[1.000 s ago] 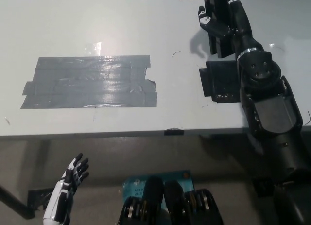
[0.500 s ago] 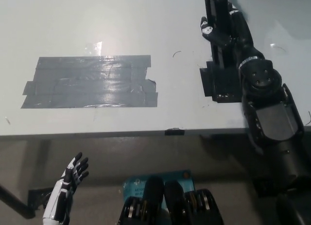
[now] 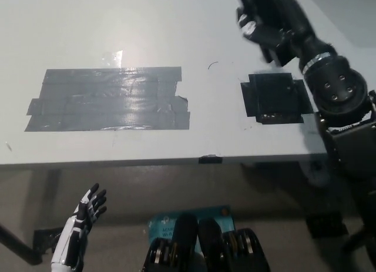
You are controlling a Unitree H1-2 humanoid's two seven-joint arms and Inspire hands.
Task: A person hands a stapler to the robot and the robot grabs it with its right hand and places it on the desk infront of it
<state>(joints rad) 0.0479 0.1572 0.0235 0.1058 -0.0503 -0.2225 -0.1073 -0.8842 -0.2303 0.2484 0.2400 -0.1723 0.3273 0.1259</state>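
Observation:
My black right hand (image 3: 271,26) is up at the desk's far right, shut on the black stapler (image 3: 256,3), a long dark block that blends with the fingers. Hand and stapler hang above the grey desk (image 3: 176,25), just beyond a black tape square (image 3: 275,98). My white left hand (image 3: 83,220) rests open at the lower left, below the desk's front edge. No person's hand shows in the head view.
A wide patch of grey tape strips (image 3: 108,98) covers the desk's left middle. A small black clip (image 3: 210,160) sits on the front edge. My right forearm (image 3: 346,125) crosses the desk's right corner.
The person's hand at the top edge has gone. My right hand, holding the stapler, has swung right and up, uncovering the black tape square. The left hand has not moved.

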